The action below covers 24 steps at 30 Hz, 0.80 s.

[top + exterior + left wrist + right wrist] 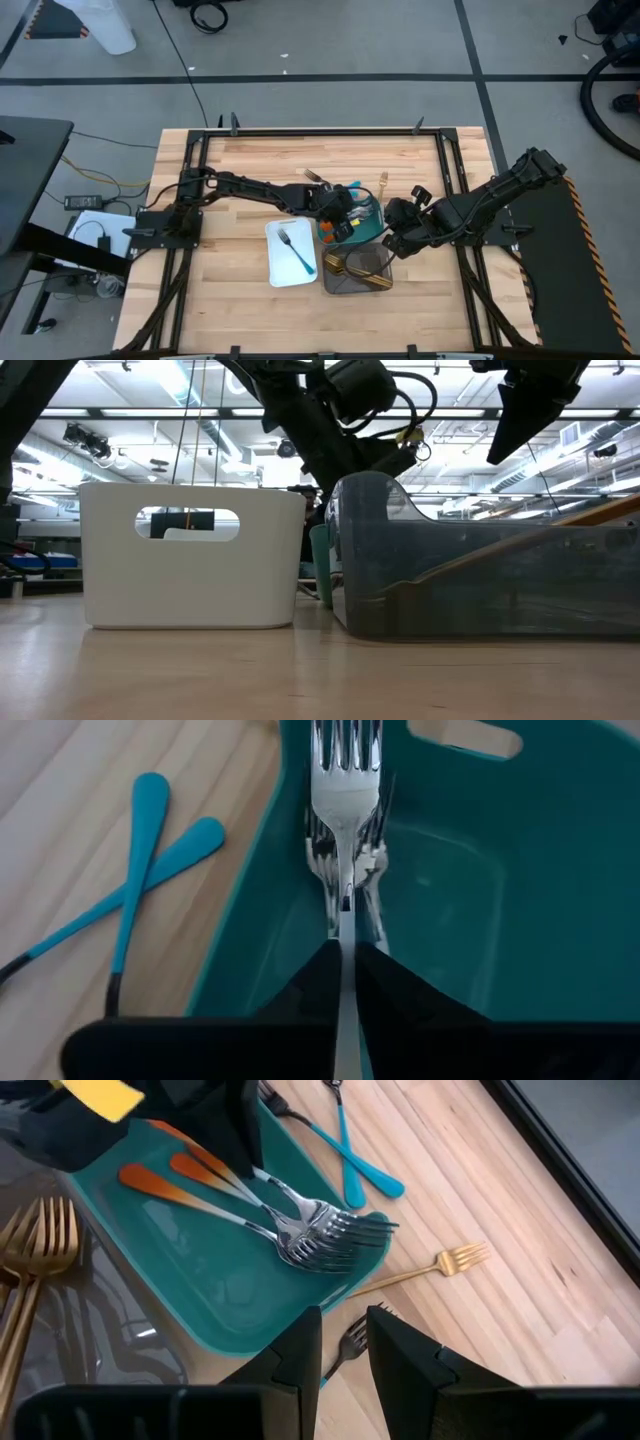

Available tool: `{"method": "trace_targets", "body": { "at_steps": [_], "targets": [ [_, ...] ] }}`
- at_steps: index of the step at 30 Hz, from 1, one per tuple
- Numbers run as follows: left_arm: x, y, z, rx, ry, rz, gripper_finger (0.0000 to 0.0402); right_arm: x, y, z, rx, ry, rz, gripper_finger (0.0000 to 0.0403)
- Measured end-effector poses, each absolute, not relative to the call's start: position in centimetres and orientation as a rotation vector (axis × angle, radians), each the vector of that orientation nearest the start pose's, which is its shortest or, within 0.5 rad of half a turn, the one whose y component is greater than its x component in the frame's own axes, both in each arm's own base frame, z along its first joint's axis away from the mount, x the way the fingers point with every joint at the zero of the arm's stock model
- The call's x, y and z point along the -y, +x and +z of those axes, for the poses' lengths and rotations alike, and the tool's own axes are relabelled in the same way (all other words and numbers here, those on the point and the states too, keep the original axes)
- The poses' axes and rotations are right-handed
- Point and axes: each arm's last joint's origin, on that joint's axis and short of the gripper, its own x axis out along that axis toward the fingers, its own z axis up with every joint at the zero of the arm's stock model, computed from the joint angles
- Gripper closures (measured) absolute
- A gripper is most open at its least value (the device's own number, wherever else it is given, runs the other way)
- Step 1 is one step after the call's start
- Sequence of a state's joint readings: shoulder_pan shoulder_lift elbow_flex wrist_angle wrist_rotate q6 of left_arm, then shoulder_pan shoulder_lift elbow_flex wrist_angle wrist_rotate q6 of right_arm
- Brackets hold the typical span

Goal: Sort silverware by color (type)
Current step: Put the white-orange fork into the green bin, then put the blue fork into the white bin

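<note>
1. Silverware (300,1230) with orange handles lies in the teal tray (230,1305) on the wooden bench (240,170).
2. Left gripper (345,960) pinches one fork (345,780) there.
3. Right gripper (345,1345) hovers nearby, fingers slightly parted, empty.
4. Grey floor (350,40) surrounds the bench.

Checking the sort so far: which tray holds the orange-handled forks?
The teal tray, between both grippers; orange-handled forks lie inside it, unlike the white or grey trays.

Orange-handled forks (250,1205) in teal tray (190,1295); blue-handled utensils (355,1150); gold fork (440,1265).
</note>
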State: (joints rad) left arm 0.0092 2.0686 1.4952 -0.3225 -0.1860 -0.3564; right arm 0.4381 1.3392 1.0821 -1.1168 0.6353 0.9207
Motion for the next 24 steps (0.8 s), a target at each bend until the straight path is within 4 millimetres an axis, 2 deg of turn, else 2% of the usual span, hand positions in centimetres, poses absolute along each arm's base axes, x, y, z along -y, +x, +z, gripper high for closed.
{"method": "trace_targets", "body": {
  "at_steps": [12,17,24],
  "targets": [
    [-0.9,44.4,17.9,-0.871,-0.157,0.288,0.0271,-8.2,21.5,26.7,-0.961,0.108,-0.659,0.0310],
    [-1.3,43.7,20.3,-0.846,-0.044,0.236,0.0263,-8.2,21.5,26.7,-0.960,0.108,-0.659,0.0310],
    [-3.6,42.4,23.4,-0.819,0.083,0.229,0.0263,-8.2,21.6,26.7,-0.946,0.096,-0.663,0.0310]
  ]
}}
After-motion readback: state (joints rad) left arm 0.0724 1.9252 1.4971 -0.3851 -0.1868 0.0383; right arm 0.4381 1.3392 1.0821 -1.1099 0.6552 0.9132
